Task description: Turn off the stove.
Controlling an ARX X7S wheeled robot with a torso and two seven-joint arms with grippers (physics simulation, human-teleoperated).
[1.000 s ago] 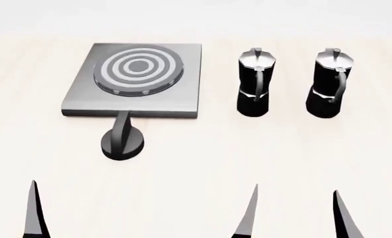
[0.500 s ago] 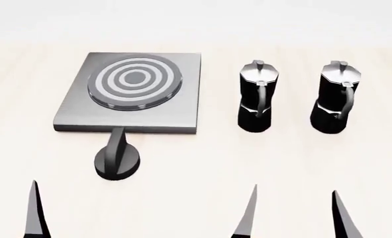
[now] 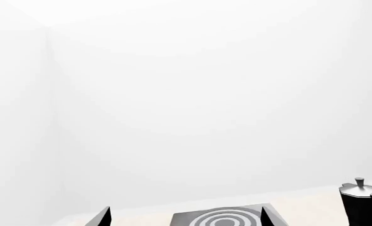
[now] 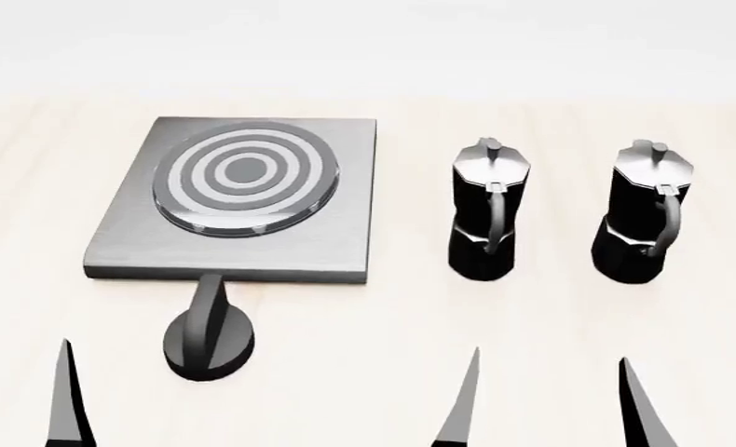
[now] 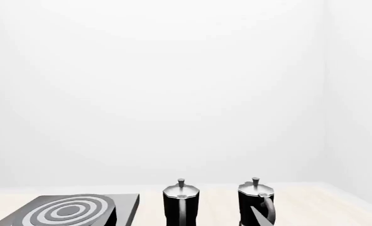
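The stove (image 4: 331, 219) is a flat grey metal slab on the pale wooden table, with a round burner (image 4: 246, 177) of concentric rings. Its black knob (image 4: 209, 333) stands on the table just in front of the slab's near edge. The stove also shows in the left wrist view (image 3: 223, 217) and the right wrist view (image 5: 67, 209). My left gripper (image 3: 186, 219) is open and empty, short of the stove; one of its fingertips (image 4: 63, 396) shows in the head view. My right gripper (image 4: 549, 410) is open and empty, short of the moka pots.
Two black-and-silver moka pots stand upright to the right of the stove, one near it (image 4: 486, 212) and one further right (image 4: 647, 212). Both show in the right wrist view (image 5: 181, 202) (image 5: 256, 200). A plain white wall lies behind the table.
The stove, knob and pots have slid lower in the head view and look larger. The fingertips keep their places in that view, and both grippers stay open.
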